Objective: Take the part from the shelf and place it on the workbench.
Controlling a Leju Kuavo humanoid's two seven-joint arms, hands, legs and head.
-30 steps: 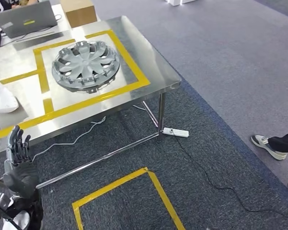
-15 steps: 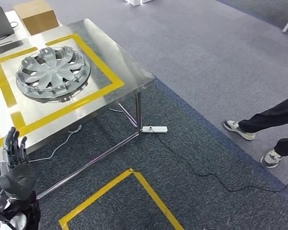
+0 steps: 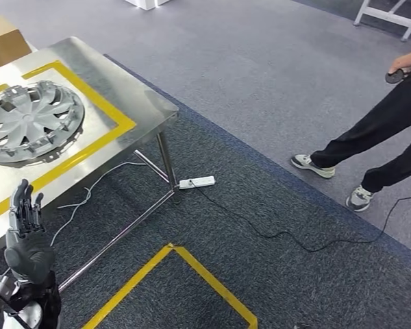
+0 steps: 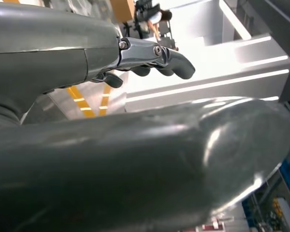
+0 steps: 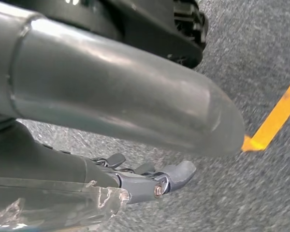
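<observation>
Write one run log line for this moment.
left hand: open, empty | right hand: open, empty | hubcap: on workbench

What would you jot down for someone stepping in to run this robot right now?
Left hand: raised beside the workbench, fingers apart, holding nothing.
Right hand: hangs over the grey carpet, fingers extended, holding nothing.
The part, a silver wheel cover, lies flat on the workbench inside the yellow tape frame.
Done: that part is placed.
Left: judging by the empty hands, possibly fetching another.
Mind the person nearby and the power strip with its cable on the floor.
</observation>
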